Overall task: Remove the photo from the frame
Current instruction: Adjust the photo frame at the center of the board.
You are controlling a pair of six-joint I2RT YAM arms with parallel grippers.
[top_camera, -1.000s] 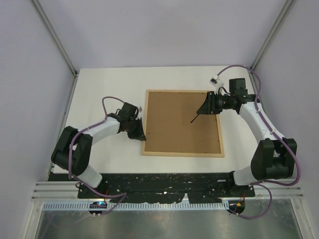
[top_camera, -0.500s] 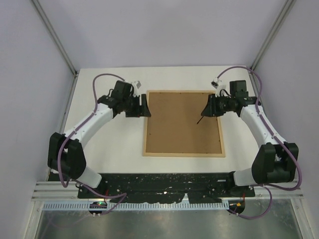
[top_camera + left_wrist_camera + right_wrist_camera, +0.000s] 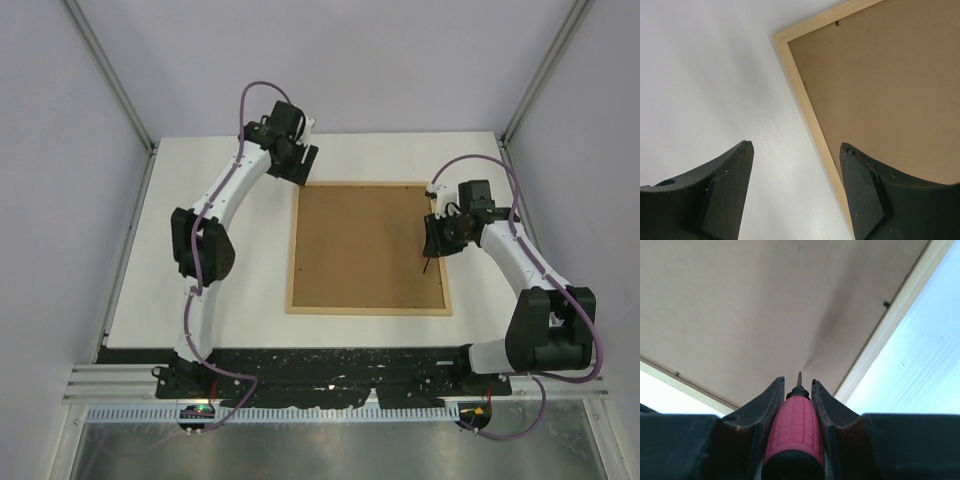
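The left gripper [image 3: 796, 146] has its two black fingers [image 3: 725, 190] spread wide apart, and there is nothing between them. One finger is over the white table [image 3: 700, 75]. The other is over the brown back of the frame [image 3: 805, 95]. The thin wood strip of the frame runs between them. From above, this gripper [image 3: 298, 165] is at the far left corner of the frame [image 3: 293, 250]. I cannot tell if it touches the wood.

The right gripper [image 3: 798, 382] is squeezed tight on a screwdriver [image 3: 792, 430] with a pinkish-red handle. The thin metal tip sticks out past the fingers and points down at the brown back, close to the wood strip [image 3: 890, 325] on the right side. A soft shadow lies on the board under the tip. I cannot tell if the tip touches the board. From above, this gripper [image 3: 437, 240] is over the right edge of the frame, about halfway along it.

The left arm [image 3: 230, 190] reaches far across the table [image 3: 200, 200]. The right arm [image 3: 515, 255] bends in from the right side.

The frame lies flat near the middle of the table, a little to the right, with its brown back facing up. Little dark tabs [image 3: 886, 304] sit along the inside of the wood strips. The photo is hidden, because only the back shows.
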